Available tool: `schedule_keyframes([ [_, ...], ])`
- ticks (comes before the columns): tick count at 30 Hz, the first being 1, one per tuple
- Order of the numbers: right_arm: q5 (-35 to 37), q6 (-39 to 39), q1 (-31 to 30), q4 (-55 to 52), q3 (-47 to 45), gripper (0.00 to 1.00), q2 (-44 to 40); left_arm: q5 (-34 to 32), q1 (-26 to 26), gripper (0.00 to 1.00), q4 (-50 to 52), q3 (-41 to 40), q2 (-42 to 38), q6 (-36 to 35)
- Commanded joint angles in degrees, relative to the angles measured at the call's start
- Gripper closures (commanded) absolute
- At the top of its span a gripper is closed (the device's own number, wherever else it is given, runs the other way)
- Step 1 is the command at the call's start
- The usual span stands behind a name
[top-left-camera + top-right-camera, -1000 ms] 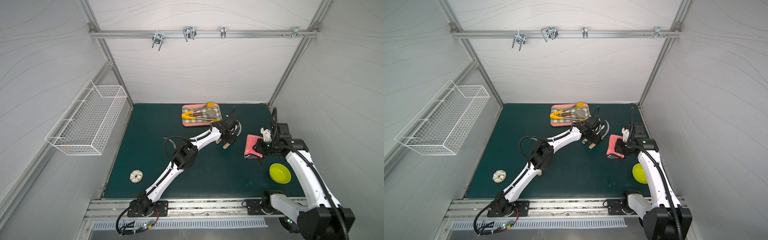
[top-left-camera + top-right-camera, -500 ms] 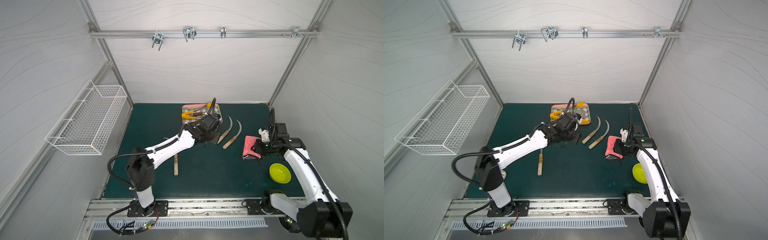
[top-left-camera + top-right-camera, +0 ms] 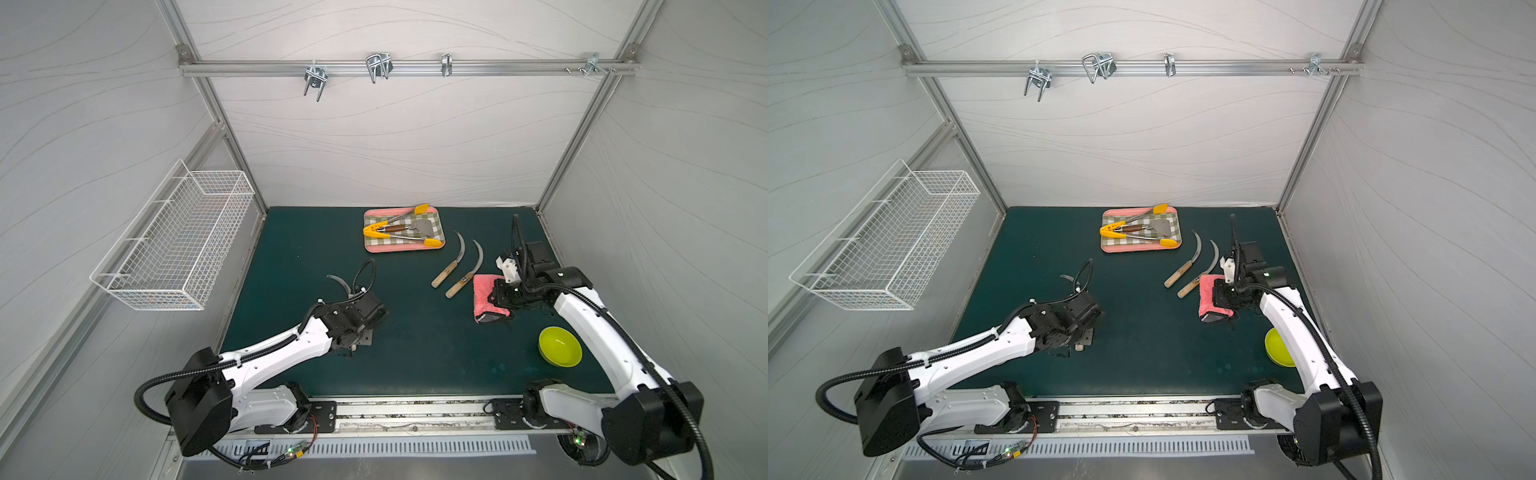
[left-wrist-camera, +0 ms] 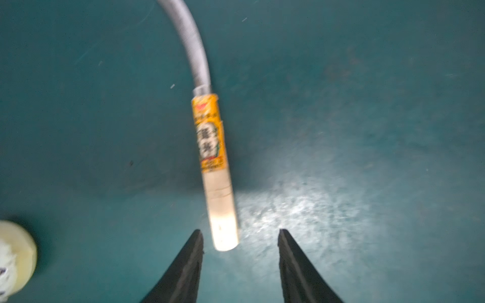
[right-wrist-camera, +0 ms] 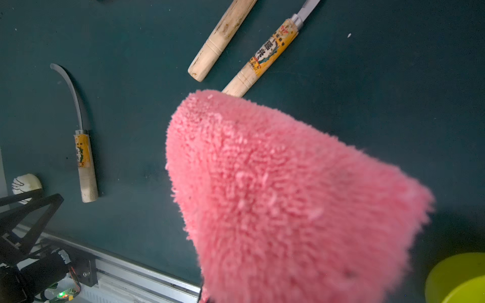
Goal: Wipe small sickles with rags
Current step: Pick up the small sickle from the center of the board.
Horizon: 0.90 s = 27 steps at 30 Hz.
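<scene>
Left claw [image 4: 239, 233], half a second ago up by the tray [image 3: 399, 249], now hangs over the third sickle [image 4: 210, 147] at the mat's left-centre. Its jaws are released and straddle the handle end, apparently without contact, so pickup for wiping is judged next. Right claw [image 3: 500, 297] stays clenched on the rag [image 5: 288, 196], just beside the plain sickle [image 3: 455, 262] and the labelled sickle [image 3: 473, 272]. Count: 3 sickles, 1 rag, 1 tray, 1 bowl [image 3: 560, 347].

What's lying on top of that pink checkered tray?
Yellow-tipped tongs and a small spatula with a brown handle lie on the tray. The spatula sits between the tongs' two arms. Whatever might be beneath them is covered, so I cannot tell.
</scene>
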State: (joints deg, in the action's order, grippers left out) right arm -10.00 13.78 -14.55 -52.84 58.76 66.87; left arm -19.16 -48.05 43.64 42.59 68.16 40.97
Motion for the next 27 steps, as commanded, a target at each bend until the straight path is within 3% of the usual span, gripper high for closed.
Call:
schedule_keyframes([
  [1, 1.44, 0.78, -1.31, -1.48, 1.97, 0.92, 0.65, -3.08, -0.11, 0.5, 2.35, -1.78, -1.94, 6.21],
  [8, 2.13, 1.51, -3.17, -1.57, 2.76, 0.92, 2.27, 0.74, 0.32, 0.47, -5.4, -8.1, -2.07, 4.61],
  [21, 3.4, 2.55, -6.12, -0.78, 4.3, 0.92, 4.87, 5.68, 5.4, 0.48, -13.16, -7.93, 4.09, -1.53],
  [27, 3.41, 2.74, -6.32, -0.17, 4.51, 0.92, 5.84, 7.44, 6.26, 0.53, -14.38, -8.71, 6.08, -1.78],
])
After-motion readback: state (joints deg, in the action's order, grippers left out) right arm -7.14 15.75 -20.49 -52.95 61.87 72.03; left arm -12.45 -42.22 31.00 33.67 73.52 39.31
